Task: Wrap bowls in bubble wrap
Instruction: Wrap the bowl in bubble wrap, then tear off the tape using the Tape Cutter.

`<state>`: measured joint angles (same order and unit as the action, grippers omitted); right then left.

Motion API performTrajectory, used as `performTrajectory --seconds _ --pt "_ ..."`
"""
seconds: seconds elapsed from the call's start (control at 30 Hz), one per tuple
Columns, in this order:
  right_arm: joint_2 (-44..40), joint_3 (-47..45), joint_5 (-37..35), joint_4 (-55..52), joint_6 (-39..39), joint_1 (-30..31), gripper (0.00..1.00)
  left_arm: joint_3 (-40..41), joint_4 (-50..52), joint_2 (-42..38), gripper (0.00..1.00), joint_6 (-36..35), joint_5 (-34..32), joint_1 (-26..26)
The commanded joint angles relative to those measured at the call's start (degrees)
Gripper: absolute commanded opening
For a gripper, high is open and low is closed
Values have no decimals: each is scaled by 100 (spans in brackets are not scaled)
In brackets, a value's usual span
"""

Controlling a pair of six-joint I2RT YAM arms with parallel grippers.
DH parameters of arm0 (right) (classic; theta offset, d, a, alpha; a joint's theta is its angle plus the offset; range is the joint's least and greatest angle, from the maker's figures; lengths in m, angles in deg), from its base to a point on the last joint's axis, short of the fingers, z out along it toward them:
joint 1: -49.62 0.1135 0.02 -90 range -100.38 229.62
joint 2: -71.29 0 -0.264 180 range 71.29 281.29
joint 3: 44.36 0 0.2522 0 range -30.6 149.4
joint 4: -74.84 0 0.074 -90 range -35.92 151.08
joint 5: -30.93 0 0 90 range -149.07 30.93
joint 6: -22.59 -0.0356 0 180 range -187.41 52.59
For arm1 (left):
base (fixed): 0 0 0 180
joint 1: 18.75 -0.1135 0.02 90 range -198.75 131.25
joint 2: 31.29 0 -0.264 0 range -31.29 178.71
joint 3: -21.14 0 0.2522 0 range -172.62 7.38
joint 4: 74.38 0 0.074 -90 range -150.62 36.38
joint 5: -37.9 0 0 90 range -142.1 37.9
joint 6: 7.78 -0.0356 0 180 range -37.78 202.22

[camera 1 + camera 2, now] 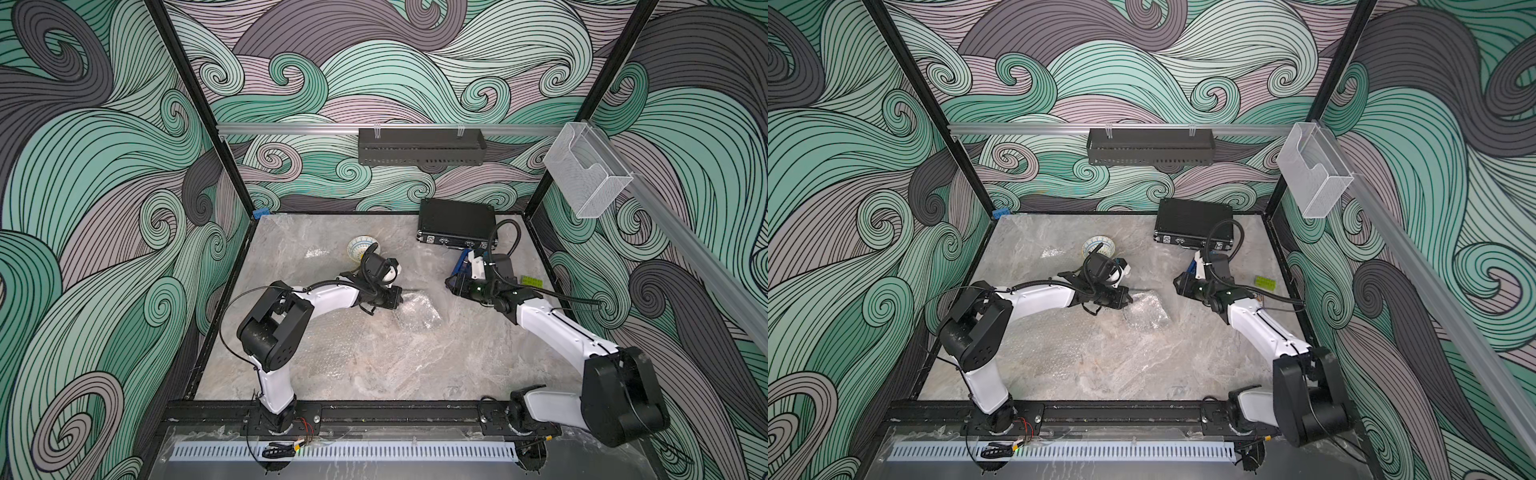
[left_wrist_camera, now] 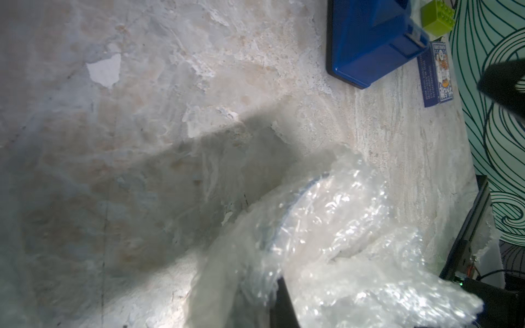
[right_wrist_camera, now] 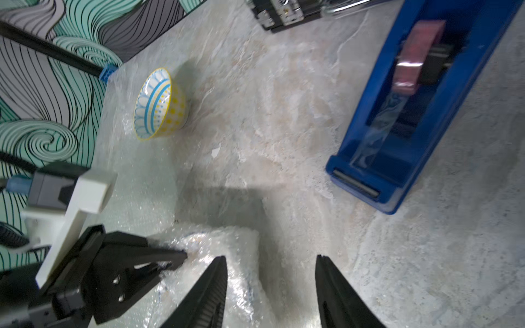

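A bowl wrapped in crinkly bubble wrap (image 1: 417,309) (image 1: 1148,311) lies mid-table; its blue rim (image 2: 301,196) shows through the plastic. My left gripper (image 1: 397,297) (image 3: 181,255) is shut on the back left edge of that wrap, and one dark finger (image 2: 284,301) shows under it. My right gripper (image 3: 272,257) (image 1: 451,284) hangs open just right of the bundle, with nothing between its fingers. The other bowl (image 1: 362,248) (image 3: 160,103), pale with teal and yellow pattern, stands bare at the back left. It rests beside a flat bubble wrap sheet (image 3: 136,198).
A blue tape dispenser (image 3: 412,113) (image 2: 369,42) stands right of the bundle, under my right wrist. A black case (image 1: 455,224) lies at the back right. A green brick (image 1: 532,281) and a small blue card box (image 2: 436,73) sit near the right wall.
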<state>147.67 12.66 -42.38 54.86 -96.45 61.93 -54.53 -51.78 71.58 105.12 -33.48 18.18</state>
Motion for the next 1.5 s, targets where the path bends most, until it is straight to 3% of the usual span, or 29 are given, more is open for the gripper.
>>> performTrajectory --seconds 0.0,0.3,1.07,1.47 --pt "223 223 406 102 -380 -440 52 42 -212 -245 0 172 -134 -1" --pt "1012 464 1162 452 -820 -1123 47 58 -127 -298 0 181 -164 -1" --pt "2593 780 1984 1489 -1595 -1238 38 -31 -85 -190 0 146 -50 25" --pt "2570 547 2267 1898 -1981 -1354 30 -58 -50 -144 0 121 -59 34"
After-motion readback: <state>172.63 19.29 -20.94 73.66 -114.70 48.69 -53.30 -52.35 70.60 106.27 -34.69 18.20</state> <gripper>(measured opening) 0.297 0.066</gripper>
